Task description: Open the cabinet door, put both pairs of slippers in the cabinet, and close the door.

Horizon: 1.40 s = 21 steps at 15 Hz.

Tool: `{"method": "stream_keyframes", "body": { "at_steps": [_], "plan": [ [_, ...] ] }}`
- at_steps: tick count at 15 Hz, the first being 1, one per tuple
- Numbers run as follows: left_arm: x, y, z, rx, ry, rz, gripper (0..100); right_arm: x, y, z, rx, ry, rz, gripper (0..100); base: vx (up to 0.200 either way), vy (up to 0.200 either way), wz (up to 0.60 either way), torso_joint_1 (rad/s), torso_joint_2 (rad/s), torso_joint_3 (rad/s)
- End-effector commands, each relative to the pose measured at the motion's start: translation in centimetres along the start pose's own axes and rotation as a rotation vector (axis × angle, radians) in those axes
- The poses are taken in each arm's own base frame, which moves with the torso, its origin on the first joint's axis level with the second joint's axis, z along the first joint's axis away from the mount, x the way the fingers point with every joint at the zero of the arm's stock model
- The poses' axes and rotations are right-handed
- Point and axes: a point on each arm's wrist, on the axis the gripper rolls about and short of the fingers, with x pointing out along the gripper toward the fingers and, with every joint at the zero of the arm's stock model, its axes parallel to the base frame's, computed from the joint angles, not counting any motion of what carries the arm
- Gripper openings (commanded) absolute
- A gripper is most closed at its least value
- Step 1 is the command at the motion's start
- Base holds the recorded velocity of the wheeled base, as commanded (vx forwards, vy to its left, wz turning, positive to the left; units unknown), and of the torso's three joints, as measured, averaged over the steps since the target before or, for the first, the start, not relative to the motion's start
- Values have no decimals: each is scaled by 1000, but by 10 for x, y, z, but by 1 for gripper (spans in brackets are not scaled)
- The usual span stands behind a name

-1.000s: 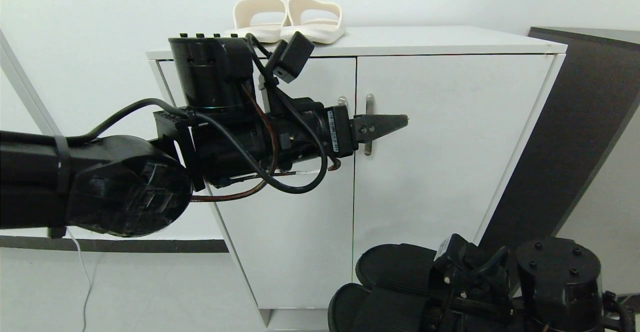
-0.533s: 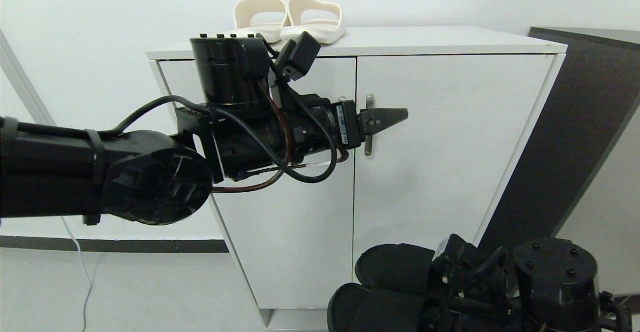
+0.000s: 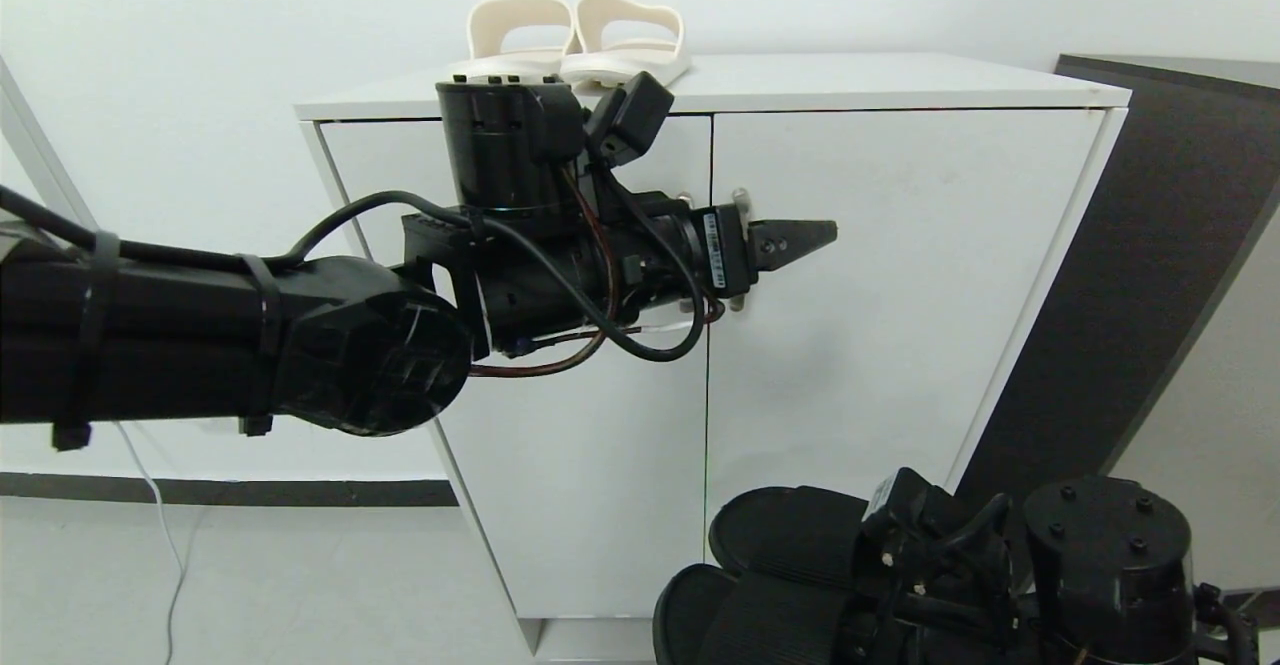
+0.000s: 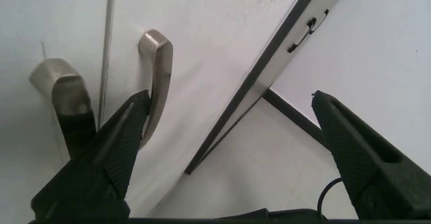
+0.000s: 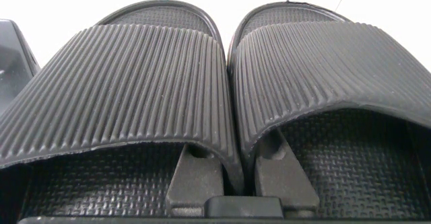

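Cabinet door (image 3: 900,295) is shut, with the handles side by side at the middle seam. Left end effector (image 4: 229,103) is up at a handle (image 4: 156,76) with its fingers (image 4: 114,150) spread wide. The handle sits just inside the gap next to one finger, not gripped yet, so it looks lined up for a pull. Right end effector (image 5: 232,153) is down low, clamped on the black slippers (image 3: 790,545), I guess ready to go in. White slippers (image 3: 580,40) sit on top of the cabinet (image 3: 900,75)

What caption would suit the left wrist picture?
Open left gripper close to the metal handle on a white cabinet door.
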Motion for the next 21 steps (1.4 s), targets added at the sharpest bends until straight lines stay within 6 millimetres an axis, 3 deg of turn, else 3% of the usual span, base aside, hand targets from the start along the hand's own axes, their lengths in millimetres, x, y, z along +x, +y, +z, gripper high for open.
{"method": "stream_keyframes", "body": {
  "at_steps": [1, 2, 5, 10, 14, 17, 19, 21],
  "plan": [
    [1, 1, -1, -1, 2, 3, 100, 0, 0, 0, -1, 1, 2, 0, 0, 0, 0, 0, 0, 0],
    [0, 0, -1, -1, 1, 1, 0, 0, 0, 0, 0, 2, 2, 0, 0, 0, 0, 0, 0, 0],
    [-1, 1, -2, -4, 4, 11, 0, -1, 1, -3, 0, 11, 11, 0, 0, 0, 0, 0, 0, 0],
    [-20, -6, -5, -9, 20, 8, 0, -5, 9, -7, -9, 19, 71, 0, 0, 0, 0, 0, 0, 0],
    [-46, -24, -7, -13, 29, -21, 0, -17, 17, -15, -34, -32, 225, 0, 0, 0, 0, 0, 0, 0],
    [-65, -38, -5, -12, 23, -49, 0, -18, 19, -18, -49, -29, 238, 0, 0, 0, 0, 0, 0, 0],
    [-78, -43, -4, -22, 15, -51, 0, -19, 20, -18, -51, -29, 244, 0, 0, 0, 0, 0, 0, 0],
    [-82, -32, -4, -38, 13, -13, 0, -18, 20, -18, -52, -26, 242, 0, 0, 0, 0, 0, 0, 0]
  ]
}}
